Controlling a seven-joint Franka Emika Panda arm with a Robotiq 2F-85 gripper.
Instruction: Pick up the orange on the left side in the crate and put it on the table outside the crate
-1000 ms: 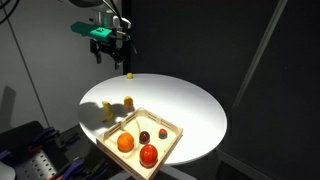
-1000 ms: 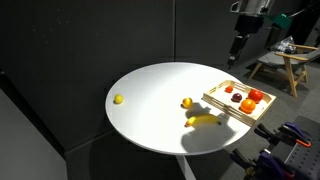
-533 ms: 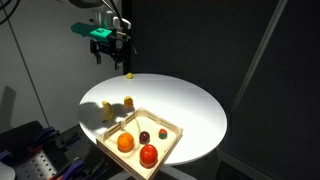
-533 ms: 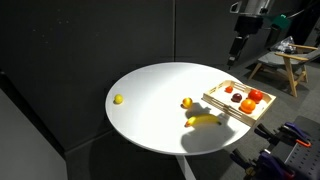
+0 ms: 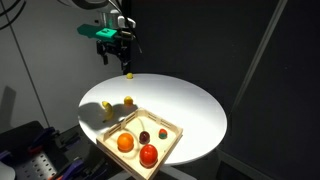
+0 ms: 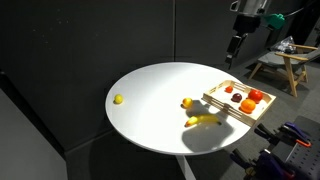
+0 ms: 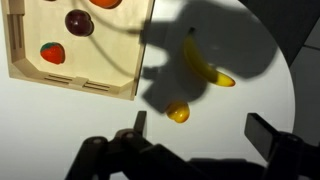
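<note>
The orange [image 5: 125, 143] lies in the light wood crate [image 5: 168, 147] at the near edge of the white round table [image 5: 180, 100], beside a redder round fruit [image 5: 149, 154]. Both exterior views show the orange [image 6: 248, 105] and the crate [image 6: 217, 96]. My gripper [image 5: 113, 47] hangs high above the table's far side, well away from the crate, open and empty; it also shows in an exterior view [image 6: 236, 45]. In the wrist view the open jaws [image 7: 203, 130] hover over bare table [image 7: 60, 120] next to the crate [image 7: 70, 80]. The fruit cut off at the top edge is the orange.
A dark plum [image 7: 79, 22] and a strawberry [image 7: 53, 53] lie in the crate. A banana [image 7: 205, 65] and a small yellow piece [image 7: 178, 113] lie on the table beside it. Another yellow piece [image 6: 118, 99] sits near the far rim. Dark panels stand behind the table.
My gripper has shifted slightly sideways, high above the table. The fruits and the crate have not moved.
</note>
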